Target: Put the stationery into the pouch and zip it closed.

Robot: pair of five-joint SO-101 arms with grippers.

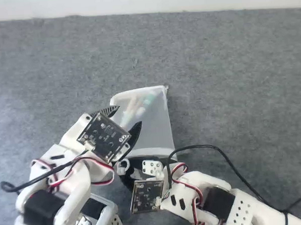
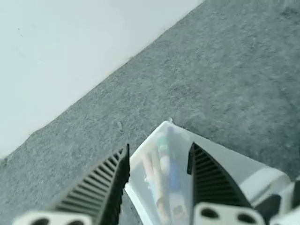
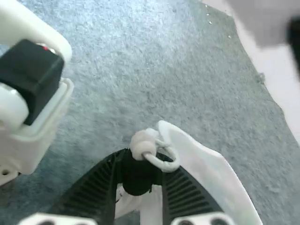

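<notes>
A translucent white pouch (image 1: 154,127) lies on the grey carpet with pens (image 1: 140,104) showing through its far end. My left gripper (image 1: 123,121) hovers open over the pouch's left edge; in its wrist view the black fingers (image 2: 108,187) straddle the pouch (image 2: 220,161) and the pens (image 2: 164,178) inside. My right gripper (image 1: 127,170) sits at the pouch's near end. In the right wrist view it (image 3: 138,161) is shut on a dark tab at the zipper end, with the white cord pull (image 3: 147,147) lying on top and the pouch edge (image 3: 206,171) beside it.
Grey carpet (image 1: 228,63) spreads around the pouch, with a white wall strip (image 1: 144,2) beyond its far edge. A black cable (image 1: 229,164) runs from the right arm across the carpet. The left arm's body (image 3: 28,108) stands close to the right gripper.
</notes>
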